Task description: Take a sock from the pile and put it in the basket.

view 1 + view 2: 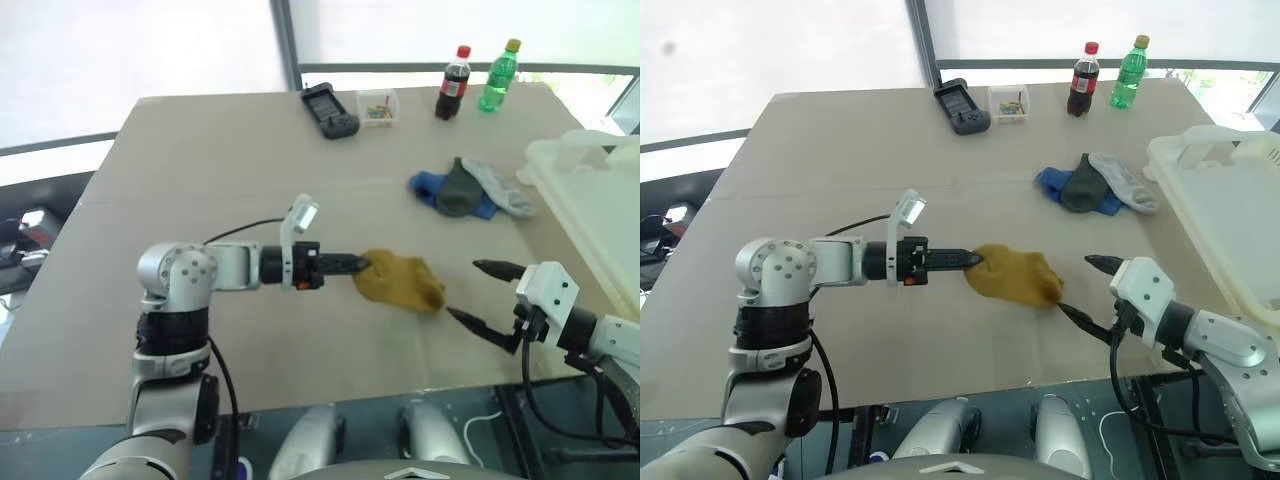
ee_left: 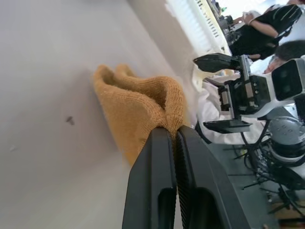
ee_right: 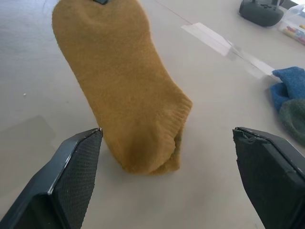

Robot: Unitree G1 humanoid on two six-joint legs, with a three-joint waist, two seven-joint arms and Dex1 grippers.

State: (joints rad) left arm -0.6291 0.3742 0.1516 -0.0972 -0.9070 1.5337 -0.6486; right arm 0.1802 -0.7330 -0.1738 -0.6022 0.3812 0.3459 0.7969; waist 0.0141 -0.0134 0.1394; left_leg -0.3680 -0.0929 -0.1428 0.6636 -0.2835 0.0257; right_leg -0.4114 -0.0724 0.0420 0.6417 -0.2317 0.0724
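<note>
Left gripper [image 1: 362, 264] points level toward the robot's right, its two black fingers pressed together on one end of a mustard-yellow sock [image 1: 402, 281]; the sock hangs from the pinch, and from the head views I cannot tell whether its far end touches the brown table [image 1: 200, 150] below. In the left wrist view the knit fabric is folded between the closed fingers [image 2: 157, 176]. Right gripper [image 1: 484, 293] sits just beside the sock's far end, jaws spread wide and holding nothing; in the right wrist view the sock hangs between its two fingertips without touching either. The pile [image 1: 468, 188], now blue, dark grey-green and light grey socks, lies on the table beyond the right gripper, near the basket [image 1: 590, 190], which stands at the table's right edge. At the far edge: a black handheld device [image 1: 329, 110], a small clear box [image 1: 379, 107] of coloured bits, a dark cola bottle [image 1: 452, 84] and a green bottle [image 1: 498, 77].
</note>
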